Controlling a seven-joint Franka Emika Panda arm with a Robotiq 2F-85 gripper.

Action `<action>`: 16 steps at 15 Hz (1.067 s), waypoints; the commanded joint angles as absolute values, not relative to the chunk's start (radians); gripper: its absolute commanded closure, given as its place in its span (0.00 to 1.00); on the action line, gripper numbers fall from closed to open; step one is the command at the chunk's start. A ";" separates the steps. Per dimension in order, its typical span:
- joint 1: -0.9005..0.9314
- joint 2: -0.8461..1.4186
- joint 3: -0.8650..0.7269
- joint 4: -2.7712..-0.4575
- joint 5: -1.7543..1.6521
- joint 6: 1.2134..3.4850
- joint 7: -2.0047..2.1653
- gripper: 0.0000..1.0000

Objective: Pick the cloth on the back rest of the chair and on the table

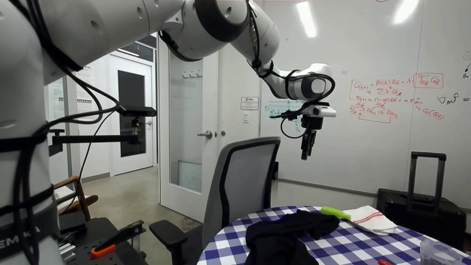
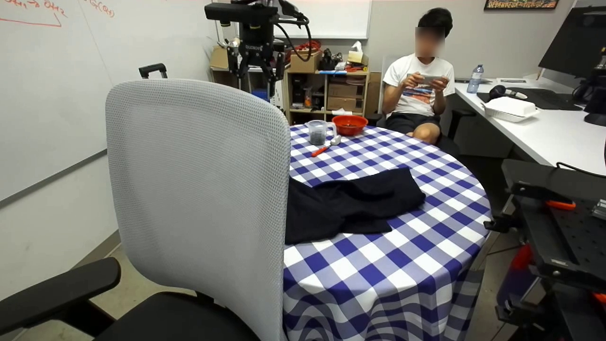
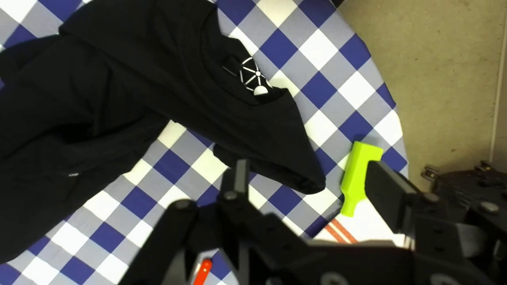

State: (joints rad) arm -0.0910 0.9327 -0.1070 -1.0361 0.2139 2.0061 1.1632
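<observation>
Hanging tips downward, my gripper [image 3: 309, 177] presents with both fingers [image 3: 384, 190] spread well apart. Below it and separate from it, the cloth [image 3: 130, 91], black with a small white print inside the neckline, lies rumpled on the table [image 3: 317, 87], which is covered in blue and white check. In the wrist view, one end of the cloth shows between my fingers, though down at table level.

Near that end I note a lime-green item [image 3: 358, 170]; its narrow end lies against a white towel [image 1: 368, 224] with red stripes. Also on the table, in an exterior view, I record a red-handled spoon [image 2: 323, 150] just beside a clear measuring cup [image 2: 312, 126] with dark contents, and a red bowl [image 2: 349, 130] next to the cup. Contact between spoon and cup could not be determined.

The back rest [image 2: 194, 180] of the chair [image 2: 175, 317], grey mesh, stands upright beside the table and, in the same view, hides part of the cloth. Whether it touches the table I cannot tell.

Past the table stands a black suitcase [image 1: 423, 224], pull handle [image 1: 428, 155] raised, in front of a whiteboard [image 1: 342, 44] bearing red handwritten formulas. Farther off, a white desk [image 2: 573, 135] carries a white lidded container [image 2: 511, 109] and a bottle [image 2: 475, 79]. Near the desk sits a person [image 2: 419, 92] in a white shirt, holding a flat device [image 2: 431, 79]; the face is blurred.
</observation>
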 commanded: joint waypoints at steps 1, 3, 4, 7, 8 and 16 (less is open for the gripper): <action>-0.115 0.947 -0.092 -1.013 0.201 1.871 1.105 0.00; -0.131 0.922 -0.087 -1.060 0.193 1.790 1.006 0.00; -0.139 0.911 -0.086 -1.076 0.193 1.757 0.954 0.00; -0.163 0.852 -0.090 -1.139 0.191 1.681 0.783 0.00; -0.169 0.824 -0.093 -1.169 0.178 1.664 0.725 0.00; -0.158 0.570 -0.120 -1.532 0.101 1.623 0.311 0.00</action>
State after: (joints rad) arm -0.1777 0.6867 -0.1096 -1.3394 0.1405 1.6254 0.4352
